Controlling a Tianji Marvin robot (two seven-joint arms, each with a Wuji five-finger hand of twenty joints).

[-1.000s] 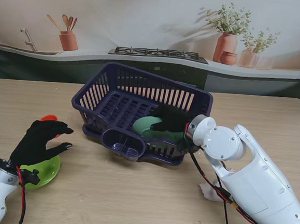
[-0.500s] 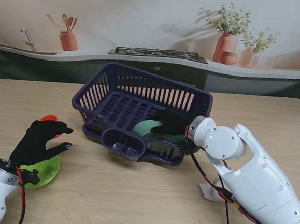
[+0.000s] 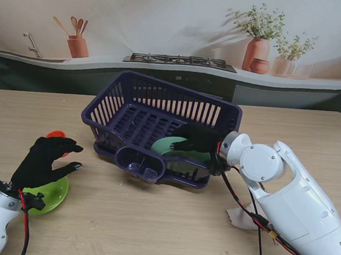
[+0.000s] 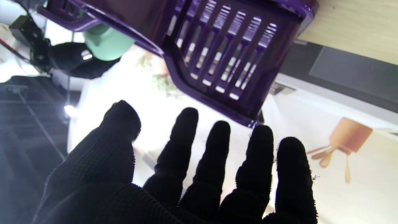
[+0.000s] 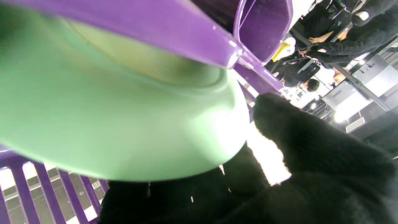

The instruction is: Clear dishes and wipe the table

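A mint green bowl lies in the near right part of the purple dish basket. My right hand reaches over the basket's right wall and is part open at the bowl's rim. Up close the bowl fills the right wrist view, with black fingers under and beside it. My left hand hovers open, fingers spread, over a lime green plate at the near left. From the left wrist, the spread fingers point toward the basket.
An orange-red object lies just beyond the lime plate. A crumpled white cloth sits on the table under my right forearm. A cutlery pocket sticks out from the basket's near wall. The wooden table spreads in front.
My right hand has opened a little more, and the mint bowl lies about the same in the basket. The left hand has not moved.
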